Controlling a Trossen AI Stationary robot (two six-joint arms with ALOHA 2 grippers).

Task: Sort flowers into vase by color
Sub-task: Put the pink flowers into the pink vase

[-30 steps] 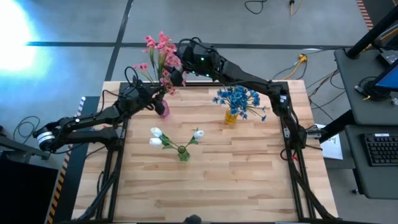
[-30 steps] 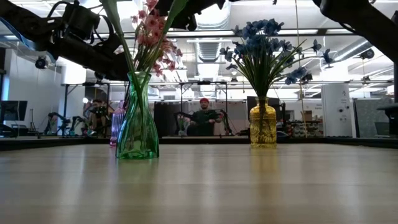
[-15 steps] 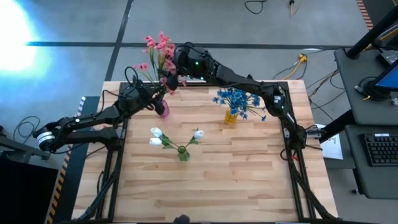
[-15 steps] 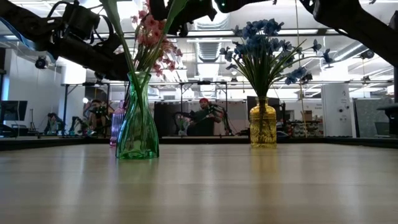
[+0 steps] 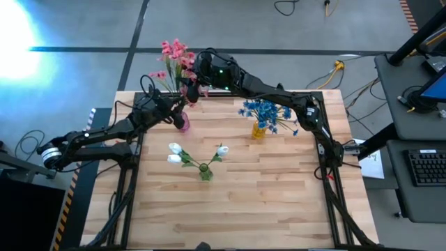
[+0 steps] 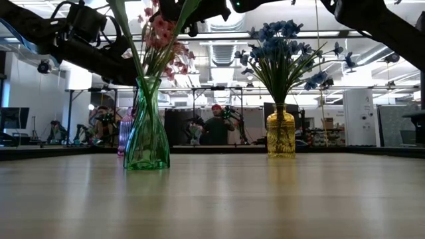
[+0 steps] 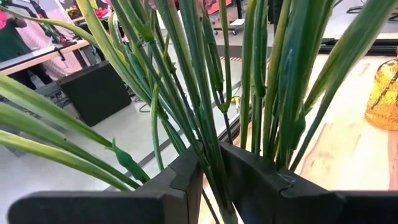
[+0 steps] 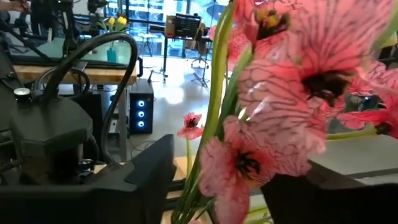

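The pink flowers stand with their green stems in a small pink vase at the table's far left. My left gripper is shut on those stems just above the vase. My right gripper is level and open up among the pink blossoms, with one finger on each side of them. The blue flowers stand in a yellow vase. The white flowers stand in a green vase. My left gripper pinches the bunch of green stems between its two fingers, coming in roughly level from the table's left. The fingers lie across the stems, which stay upright with their lower ends in the pink vase. My right gripper has blossoms between its fingers; I cannot tell whether it touches them.
The near third of the wooden table holds nothing. The yellow vase sits at the far middle and the green vase toward the middle left. Beyond the table's far edge a person sits in the room.
My right gripper has moved a little toward the table's left and slightly down, in among the pink blossoms. The blossoms have shifted slightly to the left with it. My left gripper has kept its hold on the stems.
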